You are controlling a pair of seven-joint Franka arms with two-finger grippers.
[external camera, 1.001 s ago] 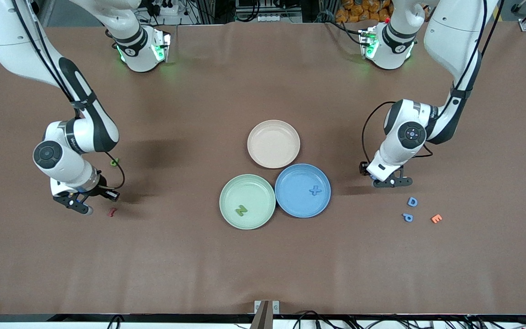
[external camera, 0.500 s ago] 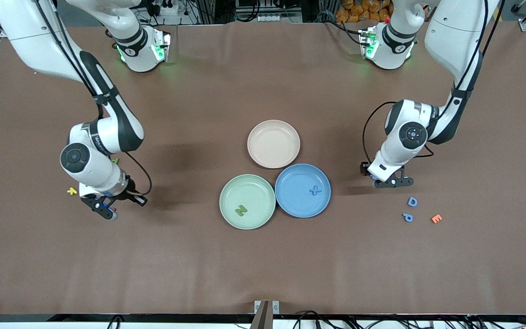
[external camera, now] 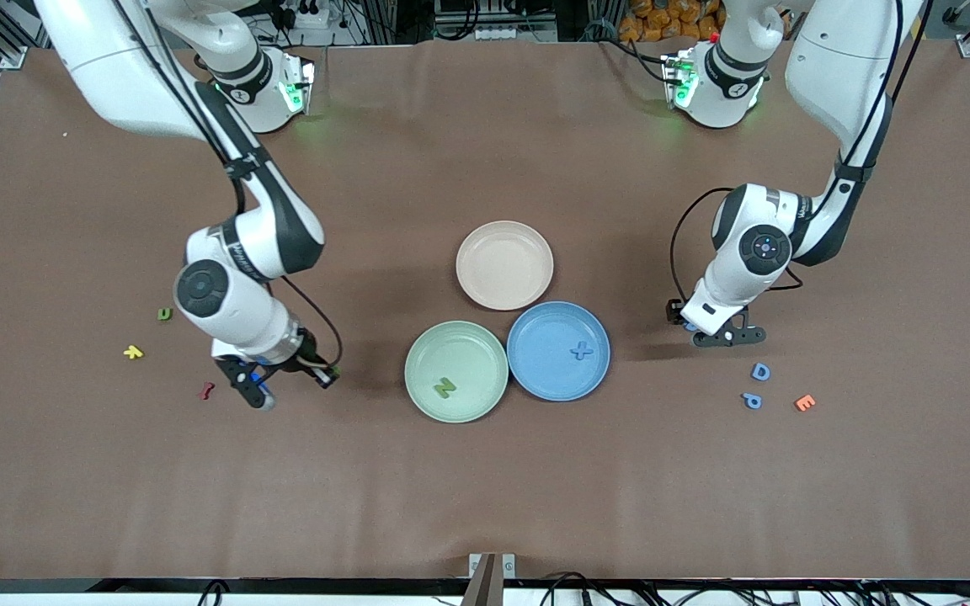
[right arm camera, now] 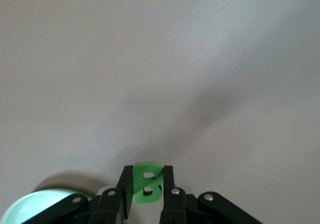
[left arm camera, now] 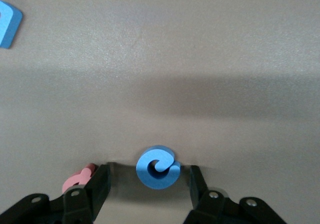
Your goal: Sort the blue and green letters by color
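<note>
While the left gripper [left arm camera: 148, 184] waits, fingers apart around the blue G [left arm camera: 158, 167], the right gripper [right arm camera: 147, 186], clamped on the green B [right arm camera: 147, 183], has swung close to the green plate [external camera: 422, 370], so a drop looks imminent.

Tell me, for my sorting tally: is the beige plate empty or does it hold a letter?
Empty: the beige plate shows only bare surface, no letter.

High front camera faces robots; wrist cameras look close at tabletop [external camera: 485, 488].

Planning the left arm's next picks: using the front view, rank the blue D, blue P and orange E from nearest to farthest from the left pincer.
1. Blue foam letter D, closest to the left pincer.
2. Blue foam letter P, nearer the camera than the D.
3. Orange foam letter E, toward the left arm's table end.
</note>
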